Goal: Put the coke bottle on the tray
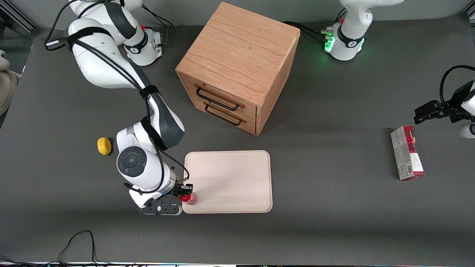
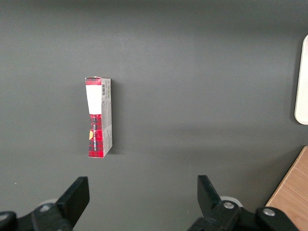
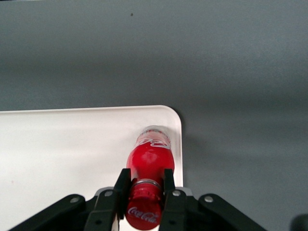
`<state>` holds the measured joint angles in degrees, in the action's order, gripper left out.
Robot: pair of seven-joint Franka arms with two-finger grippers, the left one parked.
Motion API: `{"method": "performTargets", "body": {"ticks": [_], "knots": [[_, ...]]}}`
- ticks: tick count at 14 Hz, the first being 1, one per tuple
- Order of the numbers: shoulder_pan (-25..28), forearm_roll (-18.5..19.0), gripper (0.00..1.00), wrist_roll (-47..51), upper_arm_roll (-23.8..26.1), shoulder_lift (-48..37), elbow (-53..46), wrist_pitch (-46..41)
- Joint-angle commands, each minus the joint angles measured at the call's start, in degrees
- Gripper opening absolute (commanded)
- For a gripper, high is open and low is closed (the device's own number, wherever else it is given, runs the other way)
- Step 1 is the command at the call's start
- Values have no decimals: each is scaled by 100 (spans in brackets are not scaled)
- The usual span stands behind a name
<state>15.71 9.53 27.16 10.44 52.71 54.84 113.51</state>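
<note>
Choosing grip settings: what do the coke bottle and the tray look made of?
Coke bottle, held at its neck by the gripper over the tray's corner: glossy, clear base, plastic or glass. Tray: matte cream, smooth, probably plastic.

Front camera looks steeply down on my whole bench. Right wrist camera looks down past the gripper [image 3: 145, 192], close on the coke bottle [image 3: 149, 159] at the tray [image 3: 57, 154] corner nearest the front edge; the front view shares this. Left wrist camera faces the carton [image 2: 98, 118], tray edge [image 2: 302, 82] also visible.
</note>
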Motion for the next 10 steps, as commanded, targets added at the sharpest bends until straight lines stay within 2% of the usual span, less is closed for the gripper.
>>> {"method": "performTargets", "body": {"ticks": [1,2,3,7,10], "knots": [[3,137,35,-106,-6,-15,88,294],[2,137,79,-79,-15,-15,115,365],[20,154,100,-9,-24,-24,193,470],[38,172,100,0,-59,-268,369,559],[11,155,100,-70,-216,-1005,939,349]]}}
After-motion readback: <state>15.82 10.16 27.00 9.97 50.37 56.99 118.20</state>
